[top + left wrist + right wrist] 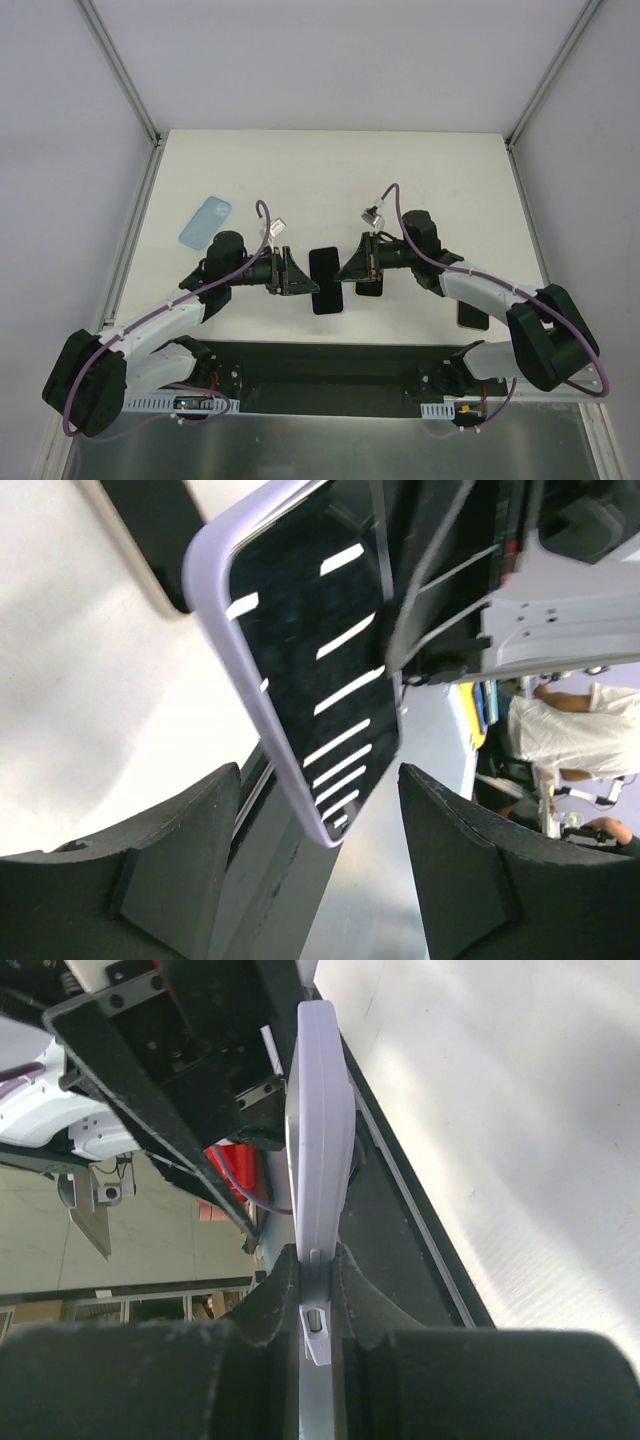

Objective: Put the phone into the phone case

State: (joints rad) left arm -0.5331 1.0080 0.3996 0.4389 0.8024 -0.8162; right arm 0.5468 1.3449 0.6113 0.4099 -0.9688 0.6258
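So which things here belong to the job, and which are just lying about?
Job: phone, seemingly in lilac case; right gripper shut on it; left gripper, open.
Lying about: blue case; second phone by right arm; dark slab.

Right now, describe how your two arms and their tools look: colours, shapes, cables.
Both the left arm and right arm have white links joined by bulky black joints. A purple cable loops along the left one, a second cable along the right. The left tool and right tool are black, with broad wedge-shaped fingers.
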